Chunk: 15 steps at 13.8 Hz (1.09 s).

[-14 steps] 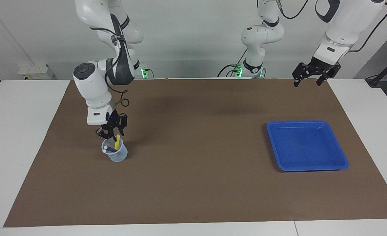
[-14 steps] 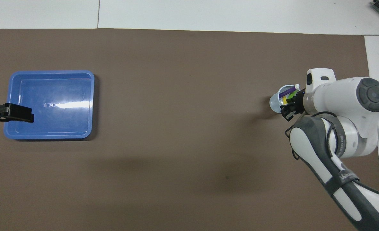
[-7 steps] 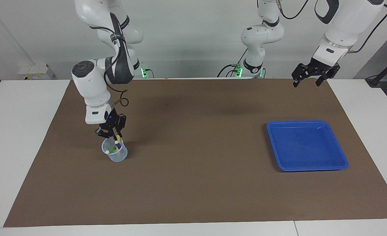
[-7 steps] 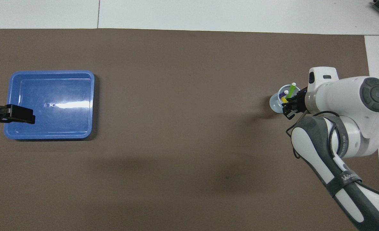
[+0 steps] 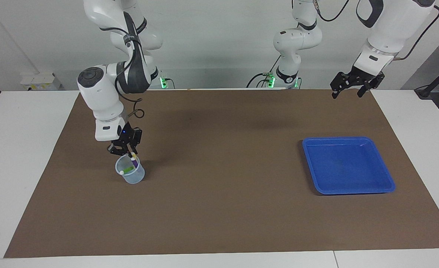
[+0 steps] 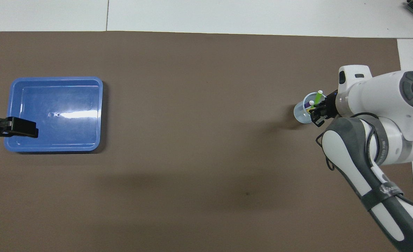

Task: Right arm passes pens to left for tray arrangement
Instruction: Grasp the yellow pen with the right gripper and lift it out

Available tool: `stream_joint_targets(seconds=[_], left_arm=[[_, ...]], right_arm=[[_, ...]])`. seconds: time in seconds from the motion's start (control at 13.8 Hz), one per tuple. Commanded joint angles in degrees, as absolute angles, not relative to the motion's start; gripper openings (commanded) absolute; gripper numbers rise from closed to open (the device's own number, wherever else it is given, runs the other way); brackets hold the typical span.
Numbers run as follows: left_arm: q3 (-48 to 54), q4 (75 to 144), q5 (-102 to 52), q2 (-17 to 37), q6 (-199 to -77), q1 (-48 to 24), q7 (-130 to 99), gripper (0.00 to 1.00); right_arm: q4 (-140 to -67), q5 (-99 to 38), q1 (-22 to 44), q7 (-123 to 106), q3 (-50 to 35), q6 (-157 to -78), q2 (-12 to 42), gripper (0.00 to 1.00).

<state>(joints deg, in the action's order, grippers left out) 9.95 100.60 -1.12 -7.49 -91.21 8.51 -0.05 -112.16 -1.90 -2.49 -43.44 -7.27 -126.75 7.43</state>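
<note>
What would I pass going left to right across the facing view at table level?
Right pincer above the cup holding pens, then bare brown mat, then the blue tray; the left pincer hangs high over the mat's edge.

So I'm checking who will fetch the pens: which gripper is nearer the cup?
The right. The right gripper is just above the cup, shut at the pens' tops. The left gripper waits open in the air at the left arm's end of the table, by the tray.
</note>
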Motion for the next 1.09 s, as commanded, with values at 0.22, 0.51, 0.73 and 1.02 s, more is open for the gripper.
stream_joint_targets(seconds=[0.22,0.51,0.73,1.02], left_arm=[[9.93,102.83,-5.69,-9.40,-91.06,8.96,-4.29,1.00],[10.02,103.27,-6.77,-9.75,-90.97,8.96,-7.29,1.00],[10.11,102.66,-6.59,-9.49,-91.23,8.70,-6.50,1.00],[10.81,103.01,-4.31,-9.67,-91.40,7.29,-7.12,1.00]], right_arm=[[-105.74,1.66,-2.11,-44.91,-7.91,-123.31,8.53,0.00],[-99.67,3.51,0.61,-45.00,-8.00,-118.30,8.79,0.00],[-98.62,3.87,0.70,-45.09,-8.00,-116.91,8.79,0.00],[-95.46,3.78,0.79,-45.00,-9.23,-114.53,8.79,0.00]])
